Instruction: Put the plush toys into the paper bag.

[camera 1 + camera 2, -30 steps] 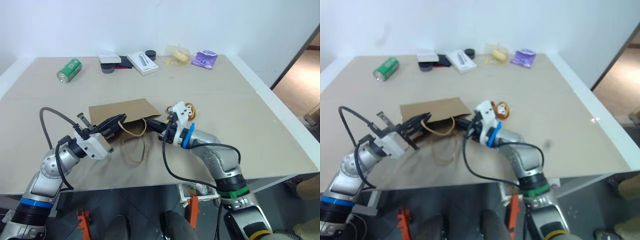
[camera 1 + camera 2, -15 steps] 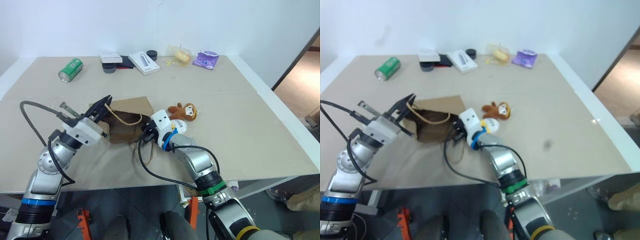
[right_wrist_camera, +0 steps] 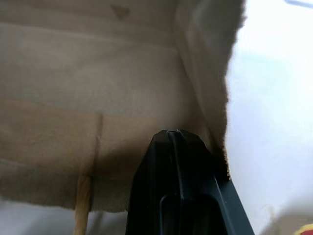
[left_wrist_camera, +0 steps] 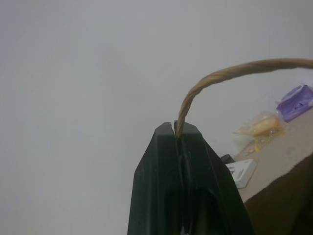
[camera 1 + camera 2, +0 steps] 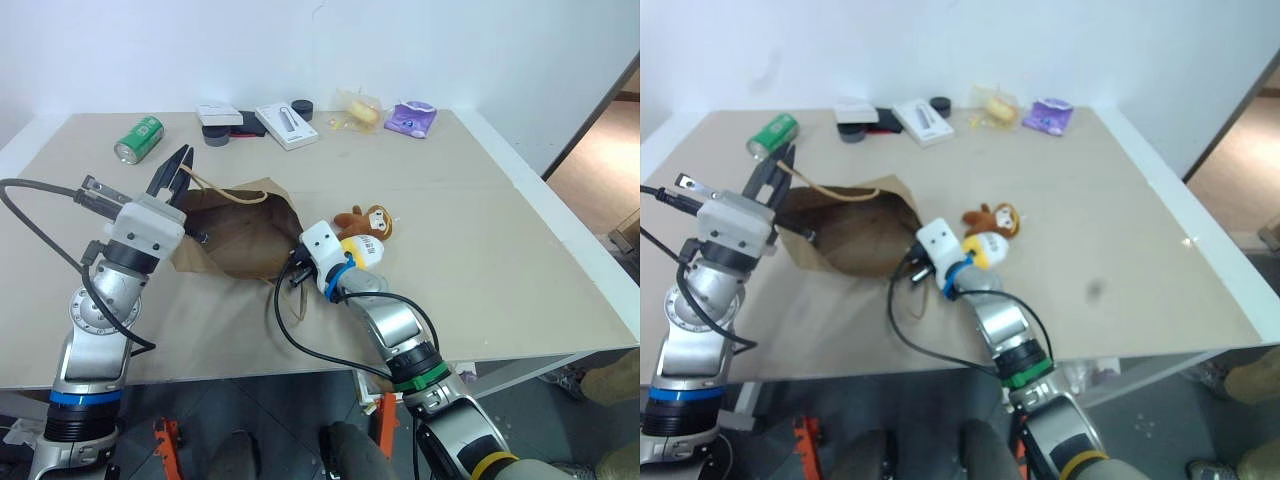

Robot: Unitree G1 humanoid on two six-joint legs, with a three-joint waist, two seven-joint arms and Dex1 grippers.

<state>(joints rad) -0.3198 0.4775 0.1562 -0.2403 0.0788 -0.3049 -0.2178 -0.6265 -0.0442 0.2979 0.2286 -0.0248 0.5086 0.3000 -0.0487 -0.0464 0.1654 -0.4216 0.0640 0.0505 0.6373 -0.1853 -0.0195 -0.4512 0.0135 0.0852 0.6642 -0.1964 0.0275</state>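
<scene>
No text, brand or number can be read anywhere; the green can (image 5: 138, 139) at ten o'clock carries only blurred, unreadable markings.

Two silver-grey metal arms with rounded joint housings. Left arm (image 5: 100, 310): blue ring low near the shoulder, white boxy wrist block, thick black cable looping out at the left of the frame, small metal bracket sticking off the wrist. Left gripper (image 5: 172, 172): two black tapered fingers. Right arm (image 5: 395, 335): green ring and a yellow band lower down, blue ring by the wrist, white boxy wrist module (image 5: 322, 247), black cable looping below it. Right gripper (image 3: 172, 134): black fingers.
</scene>
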